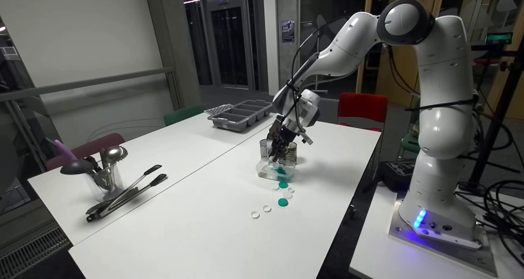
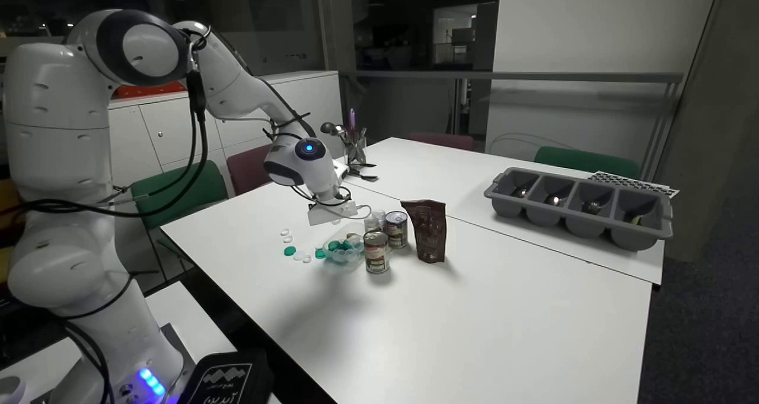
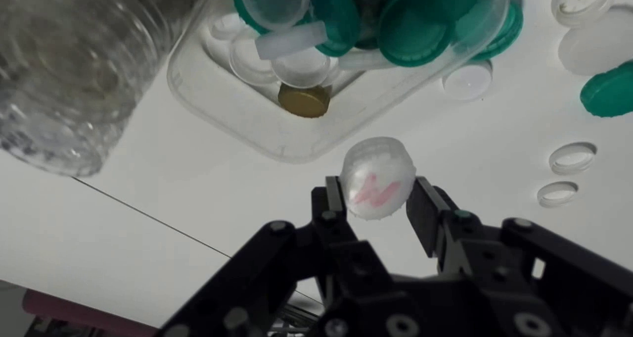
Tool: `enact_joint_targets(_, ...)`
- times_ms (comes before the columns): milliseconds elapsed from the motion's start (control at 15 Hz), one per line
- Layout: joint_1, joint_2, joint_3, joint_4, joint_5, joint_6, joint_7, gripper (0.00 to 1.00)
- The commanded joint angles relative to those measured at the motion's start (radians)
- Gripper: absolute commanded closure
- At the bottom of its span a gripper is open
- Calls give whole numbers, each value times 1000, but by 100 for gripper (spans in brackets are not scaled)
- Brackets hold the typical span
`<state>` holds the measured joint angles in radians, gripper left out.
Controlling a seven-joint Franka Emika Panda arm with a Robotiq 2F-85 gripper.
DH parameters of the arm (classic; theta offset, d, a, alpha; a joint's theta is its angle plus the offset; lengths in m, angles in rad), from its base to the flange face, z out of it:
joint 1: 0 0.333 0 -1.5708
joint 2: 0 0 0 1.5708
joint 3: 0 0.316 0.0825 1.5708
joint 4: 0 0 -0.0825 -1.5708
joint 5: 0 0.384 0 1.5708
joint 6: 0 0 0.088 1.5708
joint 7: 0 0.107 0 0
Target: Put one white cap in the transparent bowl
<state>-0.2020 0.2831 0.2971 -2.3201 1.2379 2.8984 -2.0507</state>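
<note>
My gripper (image 3: 378, 181) is shut on a white cap (image 3: 374, 203) with a pink mark on its top, held between the two fingertips in the wrist view. The transparent bowl (image 3: 292, 146) lies just beyond the held cap, above it in the wrist picture. Several teal, clear and white caps and a brown-gold cap lie in the bowl. In an exterior view, my gripper (image 1: 275, 154) is low over the far edge of the bowl (image 1: 266, 174). The bowl also shows in an exterior view (image 2: 344, 257), where the robot's wrist hides the fingers.
Loose white caps (image 3: 467, 82) and teal caps (image 3: 608, 92) lie beside the bowl. Cans (image 2: 377, 253), a clear cup (image 3: 74, 79) and a brown pouch (image 2: 428, 232) stand close by. A grey tray (image 1: 241, 117), utensil holder (image 1: 104, 182) and tongs (image 1: 127, 195) are farther off.
</note>
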Motion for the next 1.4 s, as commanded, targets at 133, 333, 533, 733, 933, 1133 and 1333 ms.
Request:
enact_joint_targets(133,-34,17,-16,8,93,6,-20,36)
enact_joint_targets(333,-36,11,-18,5,117,11,-26,30)
enact_joint_targets(533,-28,-2,-15,-1,138,26,-32,5)
enact_joint_targets(733,-13,-33,1,-18,135,19,-71,0)
enact_joint_targets(933,5,-87,49,-44,103,-39,-147,0)
enact_joint_targets(1133,11,-127,111,-29,145,-160,-196,0)
enact_joint_targets(1333,16,-138,147,-12,113,-349,-132,0)
